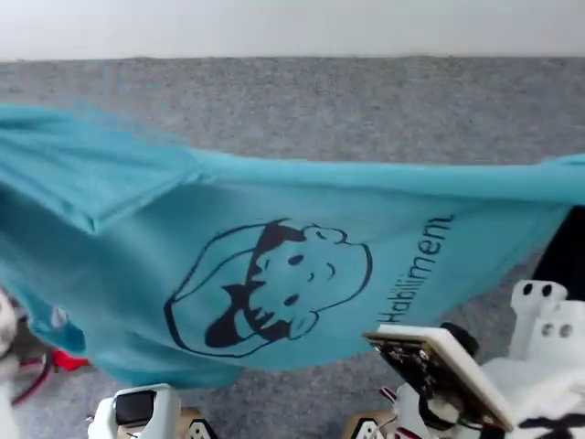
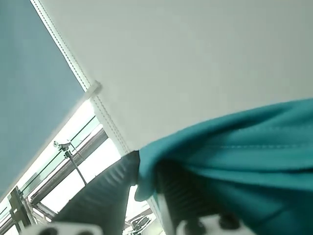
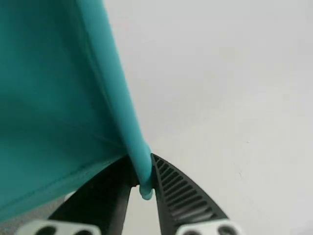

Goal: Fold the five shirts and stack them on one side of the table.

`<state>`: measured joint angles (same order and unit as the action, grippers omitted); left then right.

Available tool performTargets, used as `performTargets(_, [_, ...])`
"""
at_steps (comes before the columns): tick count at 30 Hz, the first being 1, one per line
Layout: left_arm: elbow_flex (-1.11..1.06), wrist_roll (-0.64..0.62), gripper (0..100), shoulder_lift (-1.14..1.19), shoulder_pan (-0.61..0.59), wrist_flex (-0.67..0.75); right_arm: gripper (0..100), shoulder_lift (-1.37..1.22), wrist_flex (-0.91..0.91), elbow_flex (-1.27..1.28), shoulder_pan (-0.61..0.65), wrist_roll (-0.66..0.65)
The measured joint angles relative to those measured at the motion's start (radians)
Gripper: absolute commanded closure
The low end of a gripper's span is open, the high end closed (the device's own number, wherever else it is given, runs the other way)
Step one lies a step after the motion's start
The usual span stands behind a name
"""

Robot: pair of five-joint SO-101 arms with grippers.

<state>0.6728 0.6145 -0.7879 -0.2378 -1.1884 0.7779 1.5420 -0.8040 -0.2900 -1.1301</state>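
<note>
A teal shirt [image 1: 274, 247] with a black cartoon face print hangs spread in the air above the grey table [image 1: 366, 110], held up at both ends. In the left wrist view my left gripper [image 2: 144, 183] is shut on a bunched edge of the teal shirt [image 2: 234, 147], pointing up at the ceiling. In the right wrist view my right gripper [image 3: 142, 183] is shut on a thin folded edge of the teal shirt [image 3: 54, 98], which hangs away from its black ribbed fingers [image 3: 178, 193].
White arm bases [image 1: 137, 412] stand at the front edge, and an arm with a bare circuit board [image 1: 434, 366] sits at the front right. A red object [image 1: 64, 359] lies at the front left under the shirt. Behind the table is a white wall [image 1: 292, 27].
</note>
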Motion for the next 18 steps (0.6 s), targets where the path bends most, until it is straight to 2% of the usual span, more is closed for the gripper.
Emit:
performTargets(8, [0.071, 0.0, 98, 0.0, 0.002, -0.262, 99.1, 0.006, 0.049, 0.006, -0.06, -0.011])
performTargets(12, [0.006, 0.0, 98, 0.0, 0.002, -0.285, 99.1, 0.0, 0.101, 0.103, -0.06, -0.035])
performTargets(18, [-0.298, 0.0, 98, 0.002, 0.037, -0.264, 99.1, -0.009, 0.078, 0.377, -0.043, -0.035])
